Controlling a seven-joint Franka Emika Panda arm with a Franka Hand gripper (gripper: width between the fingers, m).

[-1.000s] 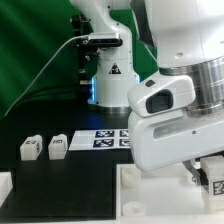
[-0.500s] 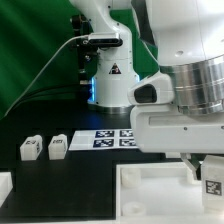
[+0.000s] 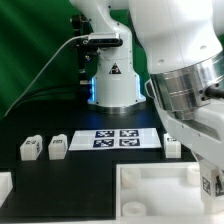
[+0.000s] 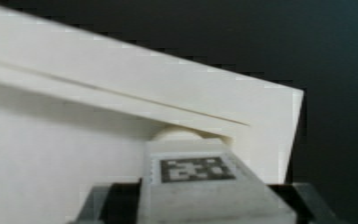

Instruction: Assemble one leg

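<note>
My gripper (image 4: 197,200) is shut on a leg (image 4: 195,165), a small white block with a black-and-white tag facing the wrist camera. A dark finger (image 4: 115,200) presses on each of its sides. The leg stands at a corner hole (image 4: 185,130) of the large white square part (image 4: 87,140); I cannot tell how deep it sits. In the exterior view the held leg (image 3: 208,183) shows at the far right over the square part (image 3: 150,185), and the arm hides the gripper. Three more legs lie on the table: two on the left (image 3: 29,149) (image 3: 57,147) and one further right (image 3: 171,146).
The marker board (image 3: 115,138) lies flat behind the square part. The robot's white base (image 3: 110,75) stands at the back with a cable to its left. Another white part (image 3: 5,185) shows at the lower left edge. A green curtain is behind.
The arm's bulky wrist has turned out of the middle, uncovering the marker board and the leg beside it. The held leg is still at the square part's corner.
</note>
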